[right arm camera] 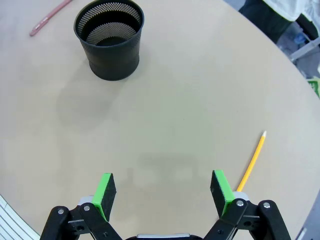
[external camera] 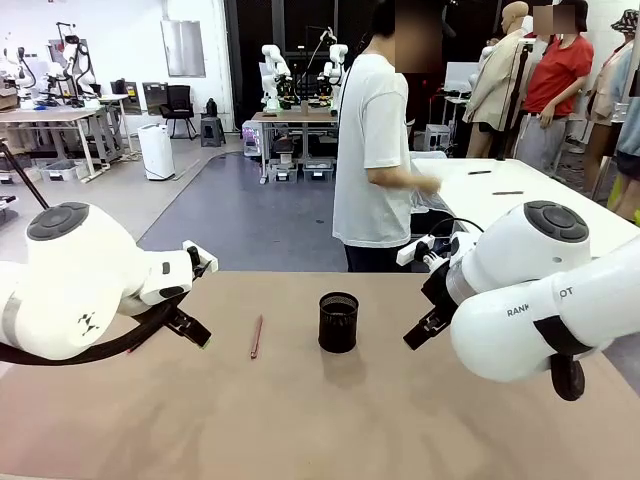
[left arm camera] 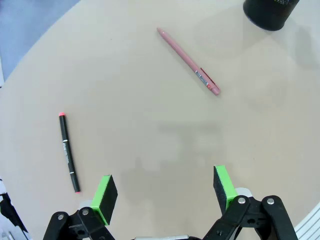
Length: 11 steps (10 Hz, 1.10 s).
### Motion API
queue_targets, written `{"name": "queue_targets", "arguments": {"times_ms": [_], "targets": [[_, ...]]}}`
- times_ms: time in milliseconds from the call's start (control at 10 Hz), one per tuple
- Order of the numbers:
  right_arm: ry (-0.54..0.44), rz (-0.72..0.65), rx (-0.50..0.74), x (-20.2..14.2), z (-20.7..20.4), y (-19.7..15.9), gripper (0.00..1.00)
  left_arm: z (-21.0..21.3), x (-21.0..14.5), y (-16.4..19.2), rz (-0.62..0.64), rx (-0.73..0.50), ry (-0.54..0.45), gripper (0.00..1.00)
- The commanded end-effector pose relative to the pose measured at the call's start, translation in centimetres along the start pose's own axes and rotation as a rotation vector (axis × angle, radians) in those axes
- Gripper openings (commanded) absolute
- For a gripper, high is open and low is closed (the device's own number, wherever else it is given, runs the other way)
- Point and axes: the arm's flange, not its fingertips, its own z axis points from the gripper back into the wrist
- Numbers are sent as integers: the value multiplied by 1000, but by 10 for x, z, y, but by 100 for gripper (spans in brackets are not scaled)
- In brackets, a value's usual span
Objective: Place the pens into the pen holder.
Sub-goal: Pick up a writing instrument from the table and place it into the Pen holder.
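Note:
The black mesh pen holder (external camera: 338,321) stands upright mid-table, also seen as the holder (right arm camera: 109,38) with nothing visible inside and the holder's base (left arm camera: 270,11) at the top edge. A reddish-brown pen (external camera: 256,337) lies left of it, the same pen (left arm camera: 189,69) ahead of my left gripper (left arm camera: 165,190), which is open and empty. A black pen with red ends (left arm camera: 69,152) lies beside its left finger. My right gripper (right arm camera: 162,192) is open and empty above the table, a yellow pencil-like pen (right arm camera: 251,162) beside its right finger. Left gripper (external camera: 195,333) and right gripper (external camera: 418,335) flank the holder.
A person in a white T-shirt (external camera: 372,150) stands at the far side, turned toward a white table (external camera: 510,185) at the back right. The brown tabletop (external camera: 320,420) spreads wide in front of the holder. The reddish pen's tip (right arm camera: 47,19) shows beyond the holder.

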Motion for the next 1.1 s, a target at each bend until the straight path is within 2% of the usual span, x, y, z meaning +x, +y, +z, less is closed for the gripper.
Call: {"name": "queue_targets", "arguments": {"times_ms": [0, 1000], "targets": [[0, 0, 0, 0, 0, 0, 100, 0, 0, 0, 0, 0, 0, 100], [0, 0, 0, 0, 0, 0, 100, 0, 0, 0, 0, 0, 0, 100]]}}
